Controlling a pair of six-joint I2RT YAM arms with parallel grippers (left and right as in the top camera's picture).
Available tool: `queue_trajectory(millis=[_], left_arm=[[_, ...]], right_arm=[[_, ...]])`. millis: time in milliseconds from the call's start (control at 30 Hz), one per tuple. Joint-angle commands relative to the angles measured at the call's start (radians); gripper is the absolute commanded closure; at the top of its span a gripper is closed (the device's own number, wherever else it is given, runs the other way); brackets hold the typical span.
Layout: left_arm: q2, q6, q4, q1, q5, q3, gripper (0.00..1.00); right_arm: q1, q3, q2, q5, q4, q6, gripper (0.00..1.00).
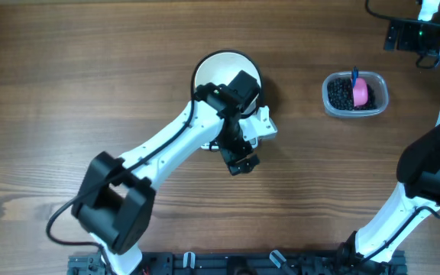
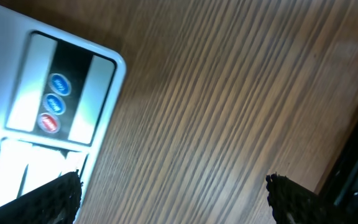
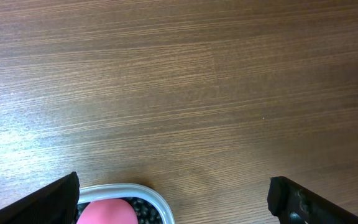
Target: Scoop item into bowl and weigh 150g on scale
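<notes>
The left arm reaches in from the lower left of the overhead view to mid-frame, and its hand [image 1: 239, 159] hangs there with the jaws spread fully apart, holding nothing. In its wrist view the two dark fingertips [image 2: 61, 196] sit at the bottom corners with bare table [image 1: 67, 76] between them. The scale [image 2: 5, 62] is at the upper left of that view, showing three small round buttons, with its corner just beside the left fingertip. I cannot tell whether they touch.

Just above that hand in the overhead view stands the bowl [image 1: 212, 72], white and, from what shows, empty. The arm's wrist hides its lower right side, so I cannot tell whether it rests on the scale or beside it.

Further right, well apart, is the clear tub [image 1: 328, 80] with the beans [image 1: 342, 97] heaped inside and a pink scoop [image 1: 362, 93] lying on them. Its blue handle points towards the top of the frame, so its long axis runs roughly up and down the picture.

The right hand [image 3: 176, 198] is the nearer one by far. Its jaws also gape wide and empty, touching nothing. In its wrist view the tub rim and scoop peek in at the bottom edge, left of centre. I judge the next move is the left hand's, by the scale, while this hand stays still.
</notes>
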Motion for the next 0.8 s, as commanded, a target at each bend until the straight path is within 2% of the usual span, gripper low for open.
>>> queue_trajectory(millis=[0, 233, 367, 767], left_arm=[[0.053, 0.037, 0.015, -0.012, 0.001, -0.006, 0.00], [0.120, 0.037, 0.037, -0.028, -0.048, -0.006, 0.00], [0.170, 0.037, 0.038, -0.056, -0.212, -0.006, 0.00], [0.193, 0.029, 0.101, -0.059, -0.167, -0.006, 0.00]], right_arm=[[0.004, 0.013, 0.018, 0.005, 0.002, 0.006, 0.00], [0.004, 0.013, 0.018, 0.005, 0.002, 0.006, 0.00], [0.004, 0.013, 0.018, 0.005, 0.002, 0.006, 0.00], [0.004, 0.013, 0.018, 0.005, 0.002, 0.006, 0.00]])
